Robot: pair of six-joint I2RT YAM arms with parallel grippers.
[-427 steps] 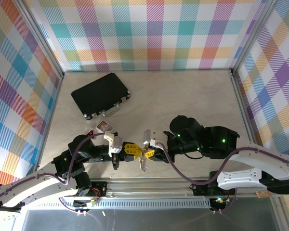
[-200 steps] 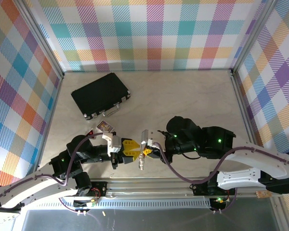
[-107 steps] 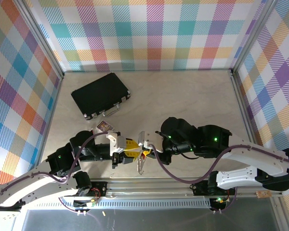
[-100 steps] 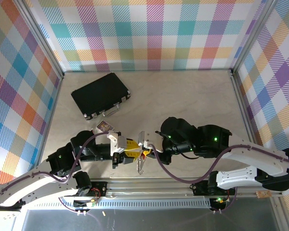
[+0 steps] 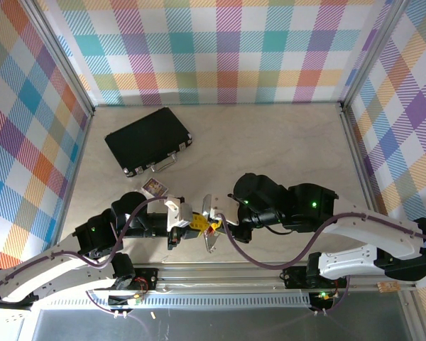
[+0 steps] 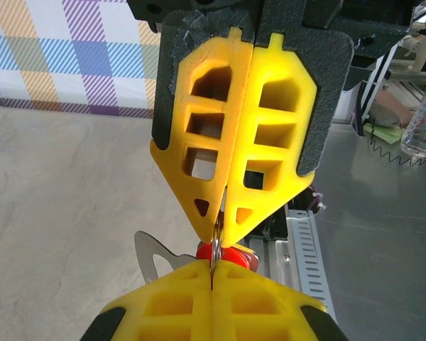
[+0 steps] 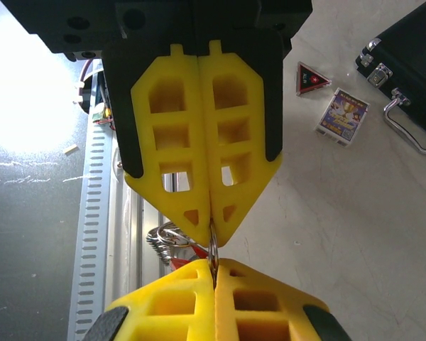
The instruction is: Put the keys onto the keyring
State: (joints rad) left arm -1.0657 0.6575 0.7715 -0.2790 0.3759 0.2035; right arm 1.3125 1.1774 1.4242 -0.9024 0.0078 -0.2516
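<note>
- The left fingers (image 6: pixel 234 202) are pressed together, pinching the thin rim of the keyring (image 7: pixel 172 238).
- The right fingers (image 7: pixel 213 217) are also clamped on that keyring, tip to tip with the left ones.
- The red-headed key (image 6: pixel 228 254) hangs where they meet, over the near edge of the counter (image 5: pixel 270 142).
- The black case (image 5: pixel 148 140) lies well apart, far left.

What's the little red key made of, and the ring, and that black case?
Key: its head looks like plastic, bright red and smooth.
Keyring: probably metal, thin, silvery and shiny.
Black case: dull dark shell, maybe plastic, with shiny metal-looking corners and handle.
</note>
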